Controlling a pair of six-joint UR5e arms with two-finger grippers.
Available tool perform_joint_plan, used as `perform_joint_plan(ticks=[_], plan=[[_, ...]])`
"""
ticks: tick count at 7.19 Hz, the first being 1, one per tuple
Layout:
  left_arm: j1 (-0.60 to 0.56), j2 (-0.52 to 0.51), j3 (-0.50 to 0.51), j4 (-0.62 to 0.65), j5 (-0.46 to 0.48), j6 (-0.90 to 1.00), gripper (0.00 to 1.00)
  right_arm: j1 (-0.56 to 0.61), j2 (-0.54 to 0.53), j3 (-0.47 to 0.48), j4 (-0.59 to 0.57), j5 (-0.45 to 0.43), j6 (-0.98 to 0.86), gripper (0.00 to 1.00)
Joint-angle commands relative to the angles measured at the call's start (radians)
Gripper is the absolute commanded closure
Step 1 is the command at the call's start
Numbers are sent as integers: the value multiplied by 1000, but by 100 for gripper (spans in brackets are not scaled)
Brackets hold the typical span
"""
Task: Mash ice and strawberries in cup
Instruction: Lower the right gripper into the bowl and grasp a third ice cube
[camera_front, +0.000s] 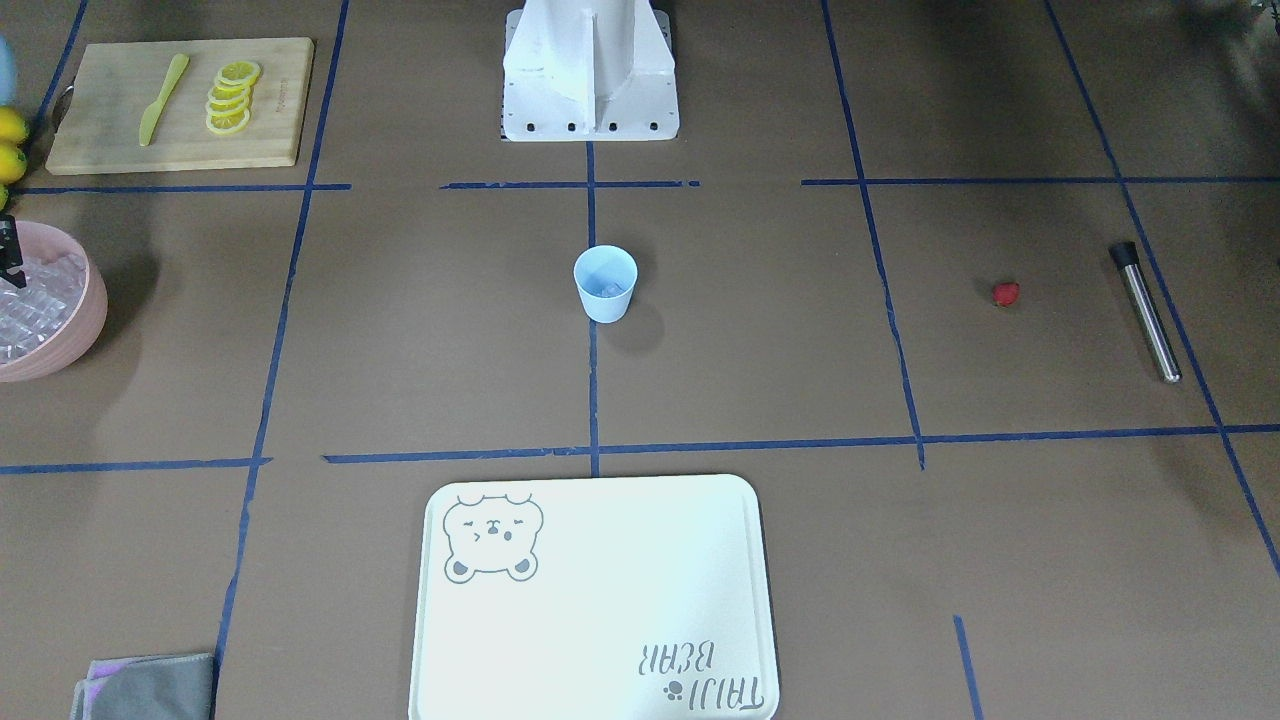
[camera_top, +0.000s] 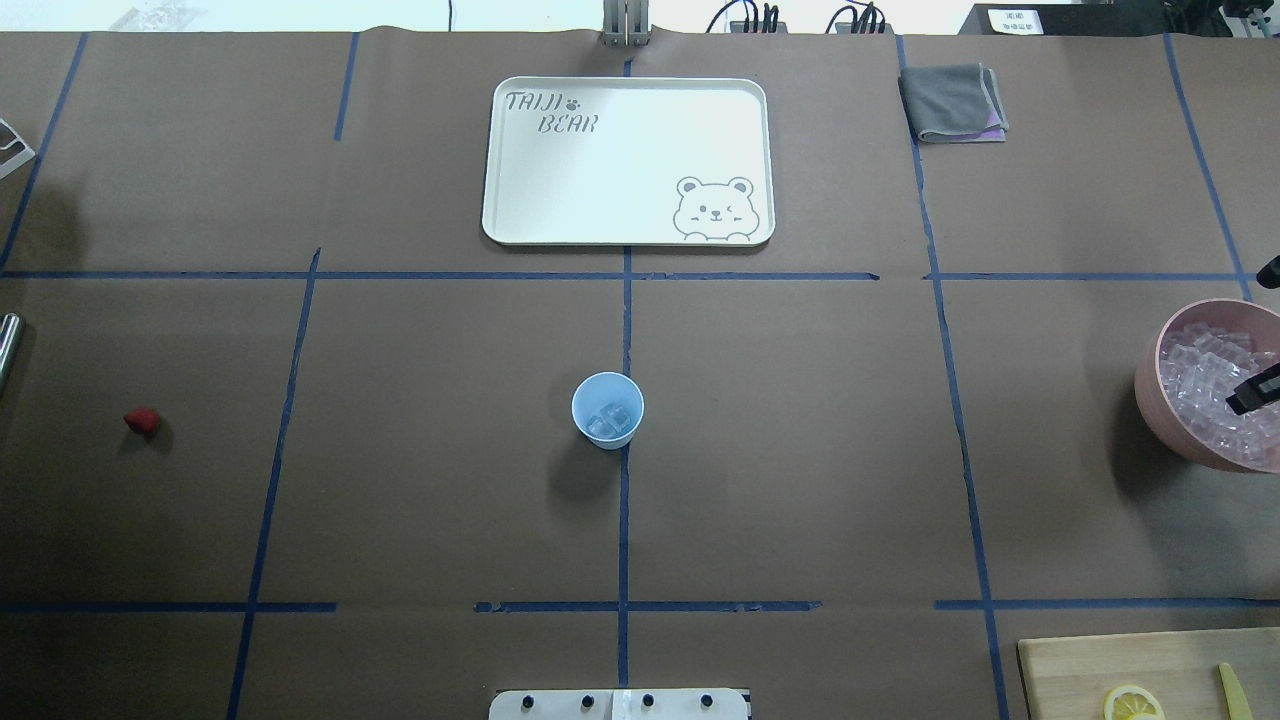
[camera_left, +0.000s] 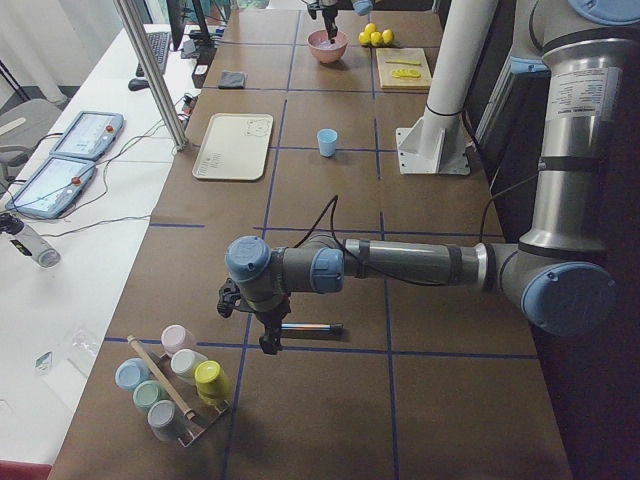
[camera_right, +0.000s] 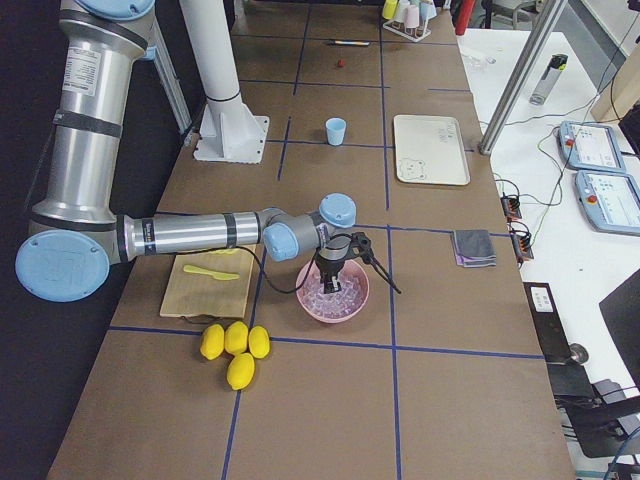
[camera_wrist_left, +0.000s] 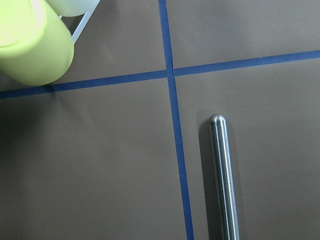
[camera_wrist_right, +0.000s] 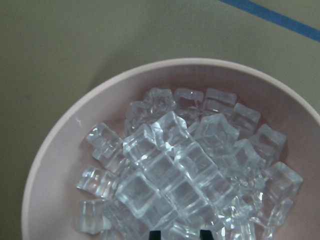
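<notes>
The pale-blue cup (camera_front: 605, 283) stands upright at the table's middle, and the overhead view shows it (camera_top: 607, 410) with ice (camera_top: 612, 422) inside. More ice (camera_wrist_right: 170, 175) fills the pink bowl (camera_top: 1150, 390). My right gripper (camera_wrist_right: 177, 234) is partly closed, its tips down at the ice in the bowl (camera_right: 335, 300). One small red strawberry (camera_front: 1006, 293) lies alone on the table, with a steel muddler (camera_front: 1146, 312) beyond it. My left gripper (camera_left: 268, 345) hangs over the muddler's end (camera_wrist_left: 223, 175). It is open.
A white bear tray (camera_top: 620, 160) lies beyond the cup. A cutting board (camera_front: 120, 120) holds lemon slices (camera_front: 232, 98) and a knife. Whole lemons (camera_right: 235, 345) lie beside the bowl. A grey cloth (camera_top: 952, 102) is at the far right. A rack of cups (camera_left: 170, 385) stands by the left gripper.
</notes>
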Motion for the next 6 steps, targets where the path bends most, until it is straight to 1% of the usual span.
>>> perform_joint_plan(ticks=[1, 2, 3, 4, 5, 6], plan=[[0, 0, 0, 0, 0, 0, 0, 45, 10, 54, -8, 6, -2, 95], [0, 0, -2, 0, 0, 0, 0, 64, 13, 106, -10, 10, -2, 93], [0, 2, 1, 0, 0, 0, 0, 69, 30, 131, -22, 13, 3, 96], [0, 2, 1, -1, 0, 0, 0, 70, 80, 132, -45, 10, 33, 100], [0, 2, 3, -2, 0, 0, 0, 70, 137, 136, -51, 16, 162, 100], [0, 2, 3, -2, 0, 0, 0, 35, 197, 139, -53, 28, 288, 100]])
